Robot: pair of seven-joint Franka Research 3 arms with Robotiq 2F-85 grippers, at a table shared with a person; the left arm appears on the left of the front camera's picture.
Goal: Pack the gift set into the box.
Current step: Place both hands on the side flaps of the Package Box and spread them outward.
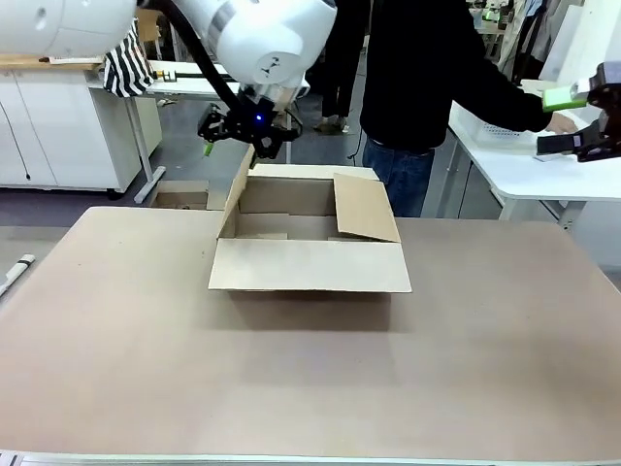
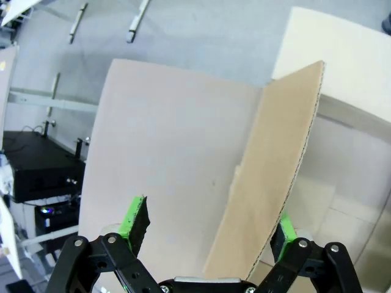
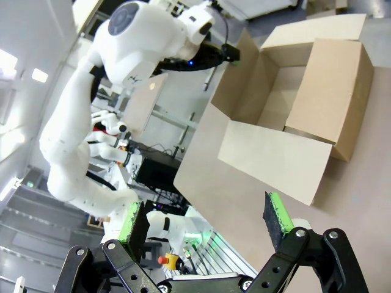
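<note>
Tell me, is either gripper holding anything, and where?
Nothing held: the left gripper straddles the box flap, jaws open; the right gripper is open, empty.

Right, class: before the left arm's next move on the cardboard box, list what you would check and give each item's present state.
1. Plain brown cardboard box sits flat on the table, near flap folded out: ok.
2. Left gripper is open and astride the upright left flap: ok.
3. Right flap is clear of the opening: not ok, it leans inward.
4. Right gripper is open, with nothing between its fingers: ok.
5. Box floor is free for packing: cannot tell, as it is partly hidden.
</note>
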